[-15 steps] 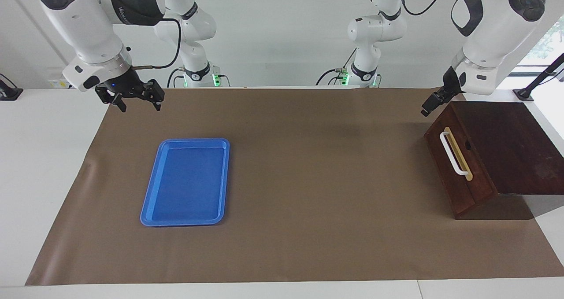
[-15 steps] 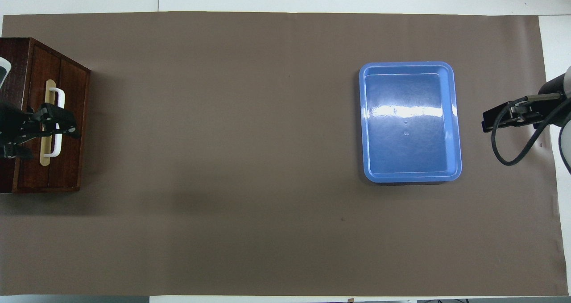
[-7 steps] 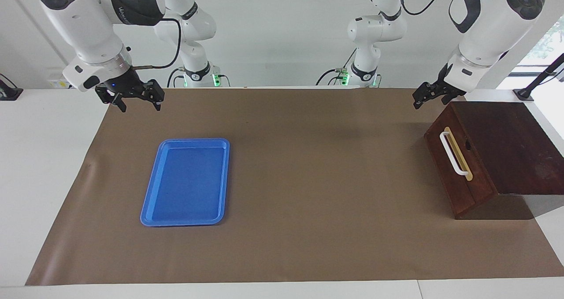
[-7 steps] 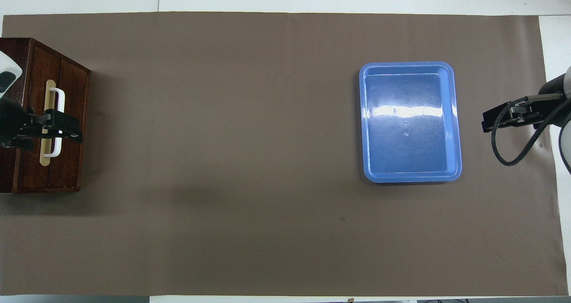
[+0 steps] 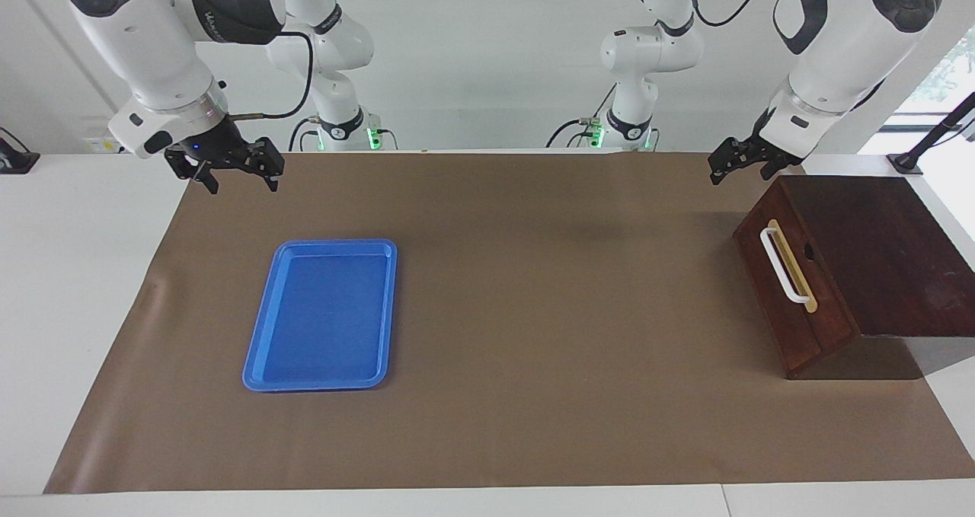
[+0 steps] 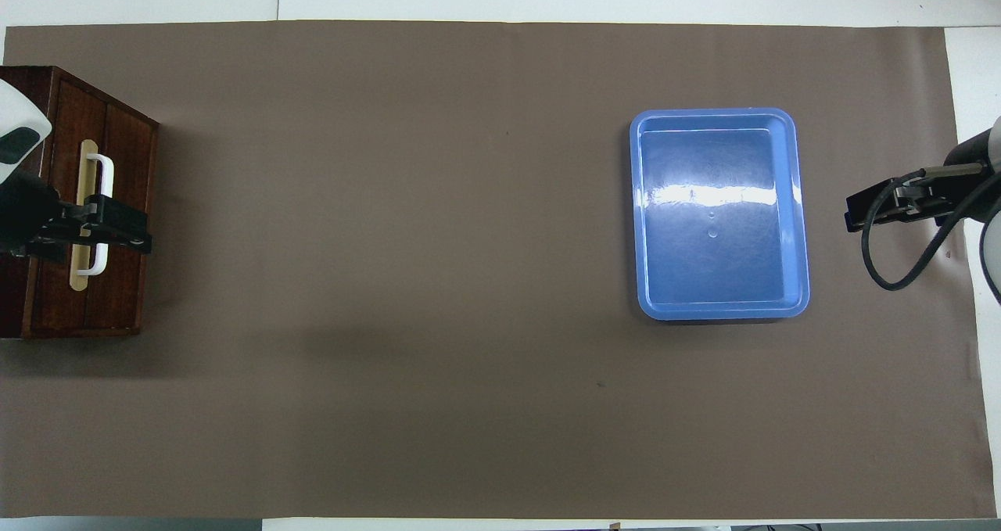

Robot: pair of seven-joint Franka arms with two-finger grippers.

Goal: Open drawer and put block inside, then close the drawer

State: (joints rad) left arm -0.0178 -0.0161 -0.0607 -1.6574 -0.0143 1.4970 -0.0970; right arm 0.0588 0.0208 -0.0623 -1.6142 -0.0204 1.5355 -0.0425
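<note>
You see a white table [image 5: 84,273] covered by a brown mat [image 5: 533,311], with a white wall above. The drawer [image 5: 792,288] sits shut in its box at the left arm's end. The left hand [image 5: 733,168], open and empty, hangs beside that box's top. The right hand [image 5: 238,173] waits with fingers spread over the mat's side edge near the blue tray [image 5: 263,349].

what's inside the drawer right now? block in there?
Cannot tell: the drawer is shut, its front flush with the box, so the inside is hidden. No block shows anywhere, and the blue tray is empty.
</note>
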